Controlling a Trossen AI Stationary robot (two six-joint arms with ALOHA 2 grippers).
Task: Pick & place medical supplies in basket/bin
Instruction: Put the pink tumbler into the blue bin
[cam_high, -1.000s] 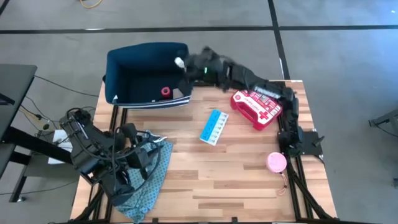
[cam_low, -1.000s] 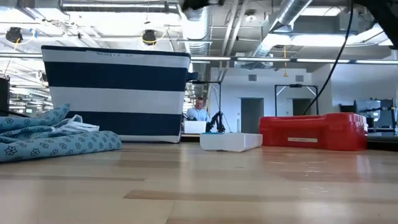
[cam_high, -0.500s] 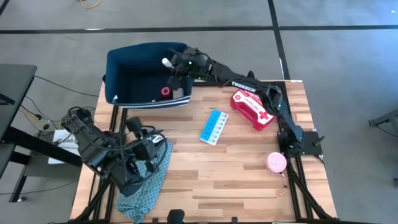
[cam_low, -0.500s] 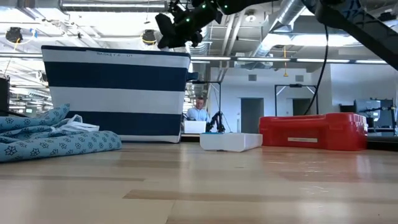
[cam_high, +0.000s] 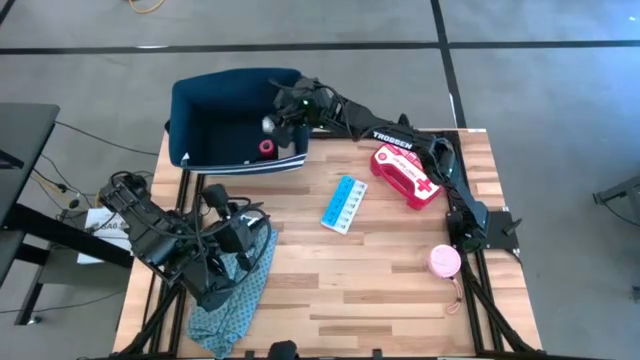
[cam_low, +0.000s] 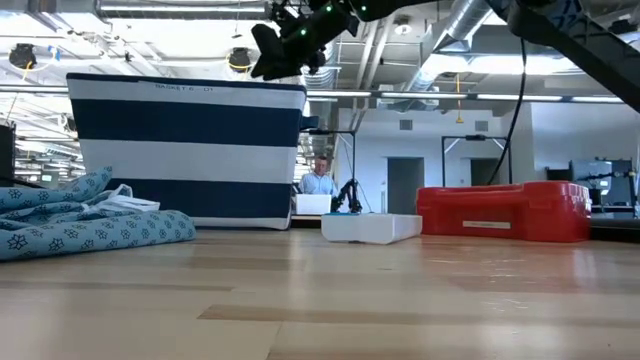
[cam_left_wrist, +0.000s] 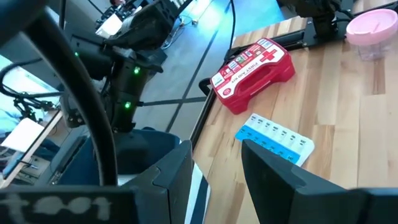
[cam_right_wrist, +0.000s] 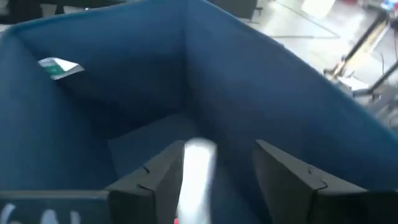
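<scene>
The right gripper hangs over the bin, fingers spread, a white packet dropping between them. It may land on the red roll. Withdrawing low, the arm could snag the rim. The left gripper, fingers apart, waits over the cloth. Case, pill box and pink-lidded container remain on the worktop.
</scene>
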